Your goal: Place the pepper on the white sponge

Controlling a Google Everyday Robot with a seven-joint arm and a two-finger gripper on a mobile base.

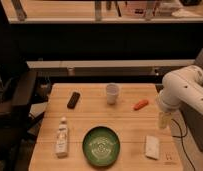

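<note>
As we look across the wooden table, we find the pepper lying flat on its right half. It is orange-red and set at a slant, with its right end a little farther from us. It rests near the white cup, on that cup's right, and the cup stands upright toward the middle of the far side. The white sponge lies flat near the front right corner, well apart from the pepper and closer to us.

The robot's white arm reaches in from the right. Its gripper points downward over the table's right margin, between the pepper and the sponge and slightly to the right of both. We cannot tell how wide the claw is parted or whether it has hold of anything. The pepper itself lies on the wood, apart from it.

At front centre sits a round green plate with a pale pattern in its middle. Just left of it we see a white bottle that appears to lie on its side, cap away from us. A dark oblong object lies slanted on the far left part of the table. A dark chair stands beside the table's left edge, and a black cable trails down on the right.
</note>
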